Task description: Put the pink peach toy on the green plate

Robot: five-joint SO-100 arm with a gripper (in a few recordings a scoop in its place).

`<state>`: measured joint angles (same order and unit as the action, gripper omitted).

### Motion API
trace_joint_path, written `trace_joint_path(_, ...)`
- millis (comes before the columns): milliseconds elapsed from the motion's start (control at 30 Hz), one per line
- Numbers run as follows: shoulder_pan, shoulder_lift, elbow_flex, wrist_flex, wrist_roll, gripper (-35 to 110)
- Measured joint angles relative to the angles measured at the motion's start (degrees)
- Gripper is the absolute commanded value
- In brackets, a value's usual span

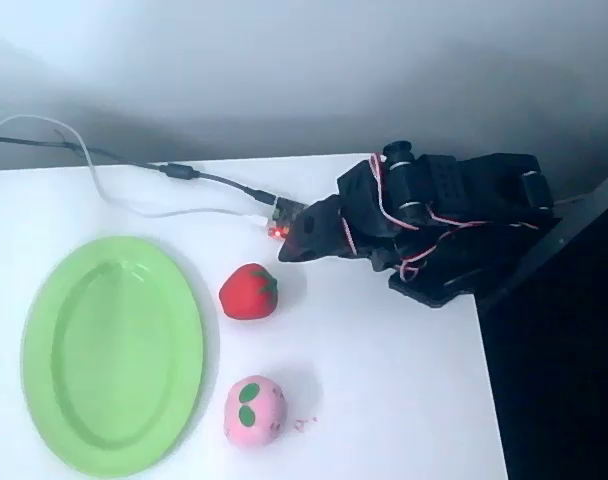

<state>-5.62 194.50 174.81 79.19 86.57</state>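
A: We record a white worktop [384,400] in the overhead view. The plate [112,352] lies flat at the left, light green, oval, with a raised rim. We see nothing on it.

B: And the peach [254,410]?

A: We find it on the worktop just right of the plate's lower edge, apart from the rim. It is pink, with two dark green leaf marks facing up. A few small pink specks lie on the worktop just to its right.

B: Other items?

A: A red strawberry [249,291] with a green top sits above the peach, also right of the plate and clear of it. Cables [174,172] run in from the upper left to a small board with a red light, near the arm.

B: The arm [454,225]?

A: Black, folded at the worktop's upper right. Its gripper [296,243] points left, above and right of the strawberry, well apart from the peach. It carries nothing; we cannot tell whether the jaws are parted or closed.
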Motion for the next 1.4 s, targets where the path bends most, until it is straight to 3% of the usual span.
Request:
trace_joint_path(600,-1.0,0.0,0.6,-0.8,0.0,0)
trace_joint_path(700,1.0,-0.1,1.5,-10.5,1.6,0)
trace_joint_path(900,6.9,-12.5,-20.2,-32.0,-4.7,0)
trace_joint_path(1033,6.2,-27.9,-38.5,-34.0,-4.9,0)
trace_joint_path(1067,6.0,-32.1,-43.2,-33.4,-4.9,2)
trace_joint_path(1133,2.9,-40.4,-52.9,-28.7,-4.6,20)
trace_joint_path(1267,-7.6,-57.7,-70.0,-20.5,7.5,46)
trace_joint_path(1400,-19.9,-70.7,-75.6,-18.7,21.4,46)
